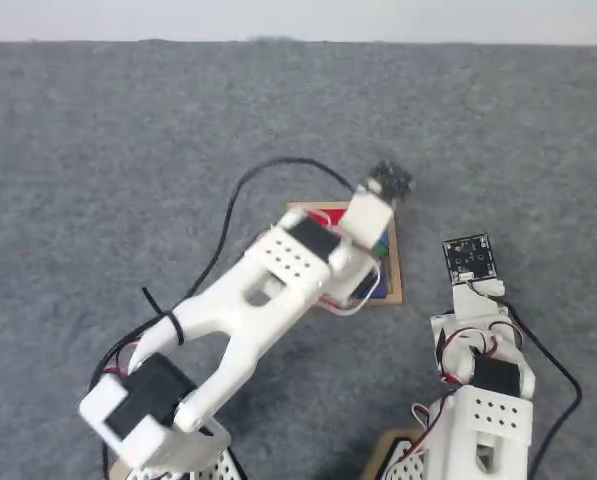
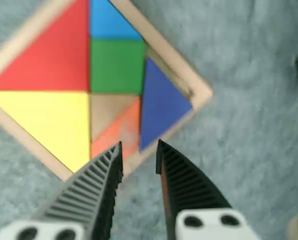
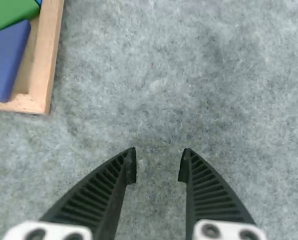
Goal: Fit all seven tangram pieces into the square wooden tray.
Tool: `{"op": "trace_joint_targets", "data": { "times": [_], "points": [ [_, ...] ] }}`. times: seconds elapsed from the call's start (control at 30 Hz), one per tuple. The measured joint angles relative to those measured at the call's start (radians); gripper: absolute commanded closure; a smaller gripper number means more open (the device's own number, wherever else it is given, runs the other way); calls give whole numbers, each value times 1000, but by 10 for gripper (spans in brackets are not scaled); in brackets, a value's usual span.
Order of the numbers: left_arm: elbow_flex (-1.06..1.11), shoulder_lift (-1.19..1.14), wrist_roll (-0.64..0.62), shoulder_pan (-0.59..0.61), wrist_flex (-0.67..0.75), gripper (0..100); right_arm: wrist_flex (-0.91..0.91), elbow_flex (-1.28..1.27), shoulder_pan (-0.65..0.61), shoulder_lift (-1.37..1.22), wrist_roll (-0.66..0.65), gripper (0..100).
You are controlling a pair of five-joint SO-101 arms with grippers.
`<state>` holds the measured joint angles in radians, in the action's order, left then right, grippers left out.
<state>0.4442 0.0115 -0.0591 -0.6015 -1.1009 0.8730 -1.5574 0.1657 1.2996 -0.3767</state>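
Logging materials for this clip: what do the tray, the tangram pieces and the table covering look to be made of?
Tray: pale, bare-looking wood, tan with faint grain on its rim. Pieces: probably painted wood, each in one flat matte colour. Table covering: grey felt or short carpet, with fuzzy mottled fibres.

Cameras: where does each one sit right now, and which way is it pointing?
High view: fixed above the table, looking down; both arms show, the left arm stretched over the wooden tray, the right arm beside it.
Left wrist view: on the left arm's wrist, looking down past its open left claw at the tray.
Right wrist view: on the right arm's wrist, looking down past its open right claw at the table by a tray corner.
Shared: both wrist views show the dark blue piece and the green piece.
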Motion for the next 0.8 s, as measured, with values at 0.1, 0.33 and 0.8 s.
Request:
{"op": "trace_joint_targets", "data": {
  "times": [0.1, 0.33, 0.8],
  "points": [
    [91, 5, 28, -3, 60, 933, 0, 0, 0, 0, 0, 841],
    [78, -87, 37, -3, 104, 935, 0, 0, 0, 0, 0, 841],
    [-87, -224, 40, -5, 72, 939, 0, 0, 0, 0, 0, 841]
  ]
}}
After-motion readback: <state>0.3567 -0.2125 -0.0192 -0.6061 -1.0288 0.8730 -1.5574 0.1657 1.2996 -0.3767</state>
